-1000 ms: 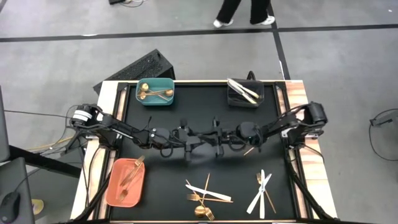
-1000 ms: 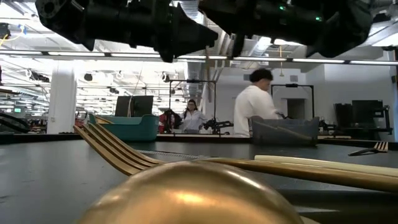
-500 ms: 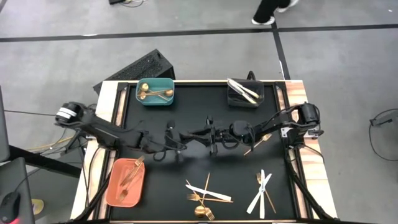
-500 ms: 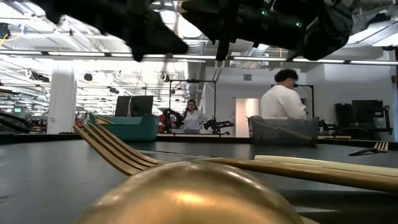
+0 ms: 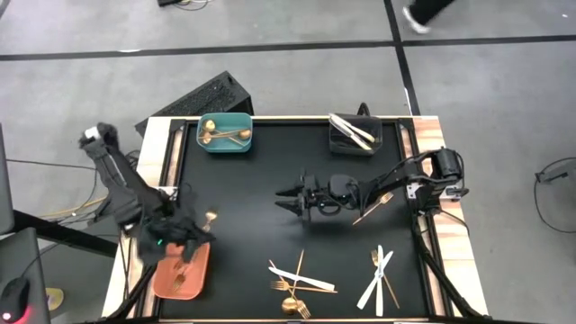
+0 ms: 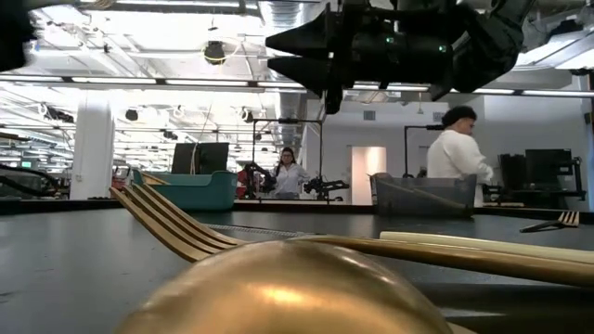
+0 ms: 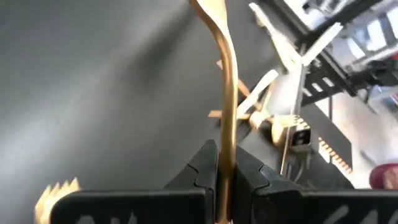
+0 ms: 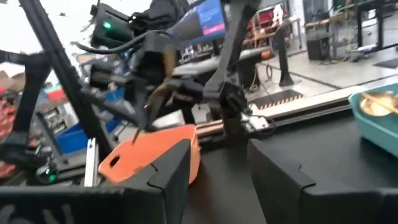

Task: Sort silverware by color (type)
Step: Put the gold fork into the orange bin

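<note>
Over the black counter (image 5: pixel 243 207), the left claw (image 5: pixel 184 241) has swung away from mid-counter to hang above the salmon bin (image 5: pixel 180 265), its fingers pinched on a slim gold utensil (image 7: pixel 225 112), while the right claw (image 5: pixel 286 196), which a second ago met it at the centre, now stands wide and empty. The handover looks complete, and what remains is likely to drop the piece among the gold forks in that bin. Loose silverware (image 5: pixel 301 281) waits at the near edge, with more in the teal bin (image 5: pixel 225 135) and dark bin (image 5: pixel 354 137).
</note>
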You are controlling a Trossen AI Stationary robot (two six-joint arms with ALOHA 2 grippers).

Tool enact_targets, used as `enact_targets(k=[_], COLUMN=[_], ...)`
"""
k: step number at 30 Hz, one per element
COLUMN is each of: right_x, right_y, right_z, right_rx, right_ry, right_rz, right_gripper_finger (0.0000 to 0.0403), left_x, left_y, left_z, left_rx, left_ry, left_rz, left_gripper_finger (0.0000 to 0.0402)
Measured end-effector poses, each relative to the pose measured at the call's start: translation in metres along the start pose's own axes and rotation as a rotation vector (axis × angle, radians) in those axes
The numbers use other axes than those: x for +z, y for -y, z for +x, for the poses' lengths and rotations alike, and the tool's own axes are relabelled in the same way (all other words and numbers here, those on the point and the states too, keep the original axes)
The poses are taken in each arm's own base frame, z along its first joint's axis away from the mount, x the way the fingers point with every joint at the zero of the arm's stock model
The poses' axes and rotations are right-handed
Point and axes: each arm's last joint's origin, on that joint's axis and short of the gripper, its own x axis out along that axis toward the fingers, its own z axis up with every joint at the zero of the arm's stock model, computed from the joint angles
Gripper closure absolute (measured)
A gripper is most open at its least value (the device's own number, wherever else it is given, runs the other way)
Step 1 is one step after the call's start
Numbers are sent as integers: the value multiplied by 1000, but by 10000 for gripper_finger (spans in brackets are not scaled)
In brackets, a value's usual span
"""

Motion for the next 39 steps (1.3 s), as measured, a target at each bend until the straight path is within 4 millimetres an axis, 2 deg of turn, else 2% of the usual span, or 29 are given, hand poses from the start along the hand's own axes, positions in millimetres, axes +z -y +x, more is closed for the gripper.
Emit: enact_targets(k=[6,11,17,24,28,34,39], right_x=[-5,-5,-5,1,9,24,25], right_y=[2,1,3,4,1,-3,5], right_z=[0,0,0,-2,-7,-16,-35], right_rx=[-14,-1,-2,-11,-21,-49,-300], right_ry=[-47,-50,-64,-78,-114,-181,-358], right_rz=[-19,-19,-20,-4,-9,-28,-26], right_gripper_finger=[214,214,214,214,214,214,222], left_x=[-39,-62,-78,-80,-79,-79,-67], left_y=[-24,-27,-26,-24,-21,-23,-26], left_z=[-18,-13,-4,1,4,0,-9], left_rx=[159,276,366,376,366,430,407], left_ry=[-30,-141,-249,-240,-246,-388,-383], left_rz=[-45,24,29,-15,-49,-78,-94], left_gripper_finger=[399,394,391,379,347,290,255])
